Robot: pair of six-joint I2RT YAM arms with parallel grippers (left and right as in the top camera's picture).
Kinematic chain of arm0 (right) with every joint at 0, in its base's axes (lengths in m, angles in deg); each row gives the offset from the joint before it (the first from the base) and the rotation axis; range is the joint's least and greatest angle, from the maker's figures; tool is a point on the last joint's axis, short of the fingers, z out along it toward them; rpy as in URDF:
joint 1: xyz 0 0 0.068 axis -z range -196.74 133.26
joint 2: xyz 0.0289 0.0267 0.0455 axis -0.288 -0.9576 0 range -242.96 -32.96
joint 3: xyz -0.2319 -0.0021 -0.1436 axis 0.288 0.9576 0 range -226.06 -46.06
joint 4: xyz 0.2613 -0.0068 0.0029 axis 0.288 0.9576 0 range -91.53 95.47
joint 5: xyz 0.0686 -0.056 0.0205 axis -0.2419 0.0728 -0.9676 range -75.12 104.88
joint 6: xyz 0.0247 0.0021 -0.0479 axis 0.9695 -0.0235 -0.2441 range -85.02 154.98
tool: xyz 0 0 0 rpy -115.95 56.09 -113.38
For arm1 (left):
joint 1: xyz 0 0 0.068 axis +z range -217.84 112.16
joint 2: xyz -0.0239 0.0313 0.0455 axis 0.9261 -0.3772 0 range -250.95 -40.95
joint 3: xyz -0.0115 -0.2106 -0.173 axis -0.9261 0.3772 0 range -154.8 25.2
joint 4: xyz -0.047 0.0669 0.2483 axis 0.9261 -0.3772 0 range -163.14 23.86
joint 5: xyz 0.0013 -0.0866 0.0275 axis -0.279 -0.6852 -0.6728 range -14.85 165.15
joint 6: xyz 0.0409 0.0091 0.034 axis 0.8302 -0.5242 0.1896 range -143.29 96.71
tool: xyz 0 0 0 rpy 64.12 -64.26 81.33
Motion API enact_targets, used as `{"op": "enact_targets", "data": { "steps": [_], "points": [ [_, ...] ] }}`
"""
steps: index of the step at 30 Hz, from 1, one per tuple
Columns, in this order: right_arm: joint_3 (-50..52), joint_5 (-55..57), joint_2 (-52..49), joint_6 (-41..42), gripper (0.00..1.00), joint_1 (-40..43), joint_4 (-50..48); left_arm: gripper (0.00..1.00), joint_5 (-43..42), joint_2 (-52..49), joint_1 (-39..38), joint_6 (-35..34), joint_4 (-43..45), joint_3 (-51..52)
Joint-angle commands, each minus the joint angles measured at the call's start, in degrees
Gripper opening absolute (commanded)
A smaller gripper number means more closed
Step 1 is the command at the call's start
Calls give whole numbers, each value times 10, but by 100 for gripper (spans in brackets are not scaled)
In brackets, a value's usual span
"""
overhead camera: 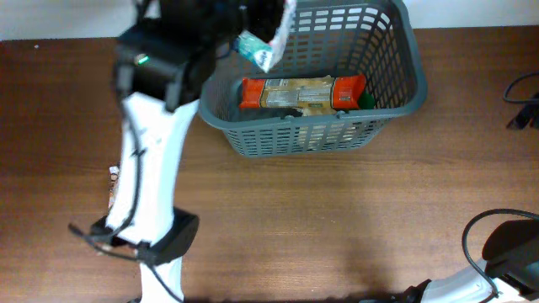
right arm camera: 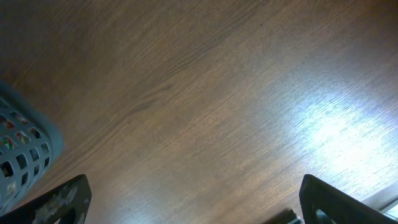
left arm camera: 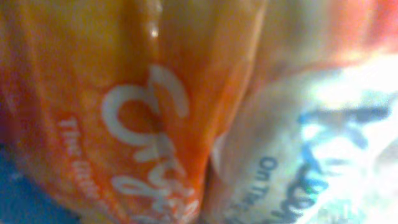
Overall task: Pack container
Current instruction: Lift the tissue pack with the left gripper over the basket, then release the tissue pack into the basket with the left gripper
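The dark grey basket stands at the back of the table, right of centre. A long packet with orange ends lies on its floor, with something green beside it. My left gripper hangs over the basket's left rim, shut on a white and teal packet. The left wrist view is filled by an orange wrapper and a white wrapper with blue print, and its fingers are hidden. My right gripper is open and empty over bare wood. The basket's corner shows at its left.
The left arm's white link runs from its base at the front left up to the basket. A packet lies beside it, mostly hidden by the arm. Black cables lie at the right edge. The right arm's base is at the front right.
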Motion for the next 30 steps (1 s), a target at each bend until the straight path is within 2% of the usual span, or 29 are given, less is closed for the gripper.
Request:
{"op": "enact_targets", "data": {
  "steps": [1, 13, 30],
  "points": [
    [3, 7, 0, 5, 99, 1, 0, 2, -50, -16, -2, 24, 8, -5],
    [3, 7, 0, 5, 99, 1, 0, 2, -80, -92, -2, 44, -35, 13],
    [3, 7, 0, 5, 99, 1, -1, 2, -77, -183, -2, 74, -104, 14]
  ]
}}
